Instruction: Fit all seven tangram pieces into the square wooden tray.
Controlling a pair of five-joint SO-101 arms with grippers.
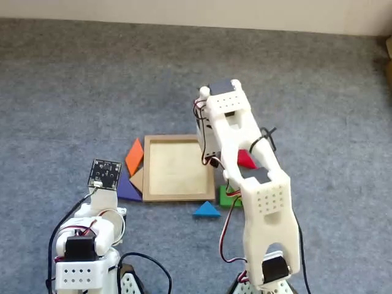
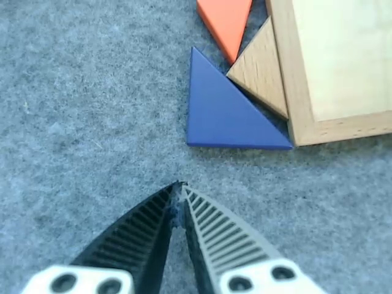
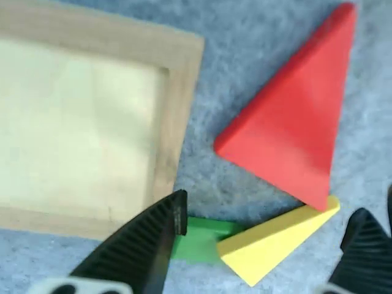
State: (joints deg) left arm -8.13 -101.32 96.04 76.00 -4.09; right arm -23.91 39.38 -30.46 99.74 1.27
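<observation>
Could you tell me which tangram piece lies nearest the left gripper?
The blue triangle, just ahead of the left gripper; the orange piece and wooden triangle lie beyond.

Green piece (image 3: 202,240) partly behind yellow triangle (image 3: 275,242)

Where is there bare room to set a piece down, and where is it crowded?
Free: the tray floor; the carpet beyond the tray's far edge; the carpet between the left gripper and the dark blue triangle. Crowded: the tray's right side, where the open right gripper hangs over the yellow triangle by the red triangle and green piece.
</observation>
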